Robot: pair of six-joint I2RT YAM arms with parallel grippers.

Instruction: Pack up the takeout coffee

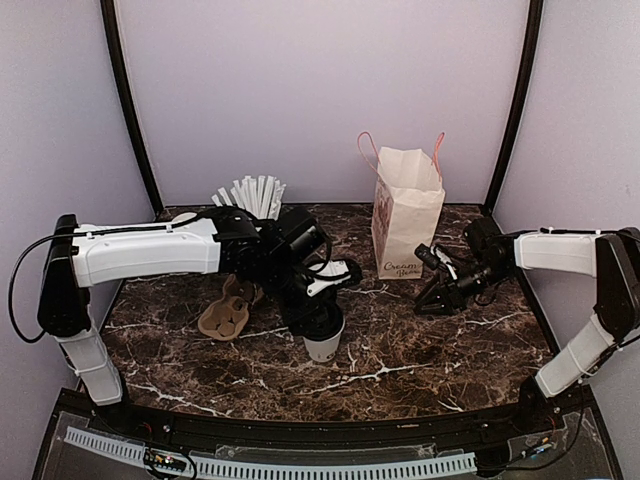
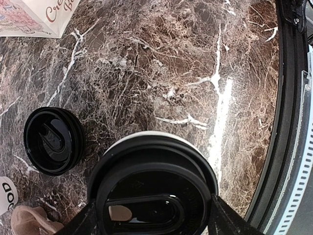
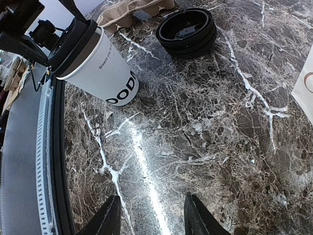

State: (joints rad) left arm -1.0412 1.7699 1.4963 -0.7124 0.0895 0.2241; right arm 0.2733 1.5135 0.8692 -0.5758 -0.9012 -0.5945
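Note:
The takeout coffee [image 1: 323,343], a white paper cup with a black dome lid and dark lettering, stands on the marble table just in front of centre. My left gripper [image 1: 318,318] comes down on it from above. In the left wrist view my left gripper [image 2: 151,218] has its fingers [image 2: 84,221] pressed against both sides of the lid [image 2: 151,181]. The cup also shows in the right wrist view [image 3: 105,71]. The tall paper bag [image 1: 405,215] stands open at the back right. My right gripper [image 1: 436,296] is open and empty, low over bare marble [image 3: 151,215], right of the cup.
A stack of black lids [image 2: 51,142] lies beside the cup and also shows in the right wrist view [image 3: 188,30]. A brown cardboard cup carrier [image 1: 226,314] lies left of it. A cup of white straws [image 1: 255,195] stands at the back. The table's front rail [image 2: 293,147] is close.

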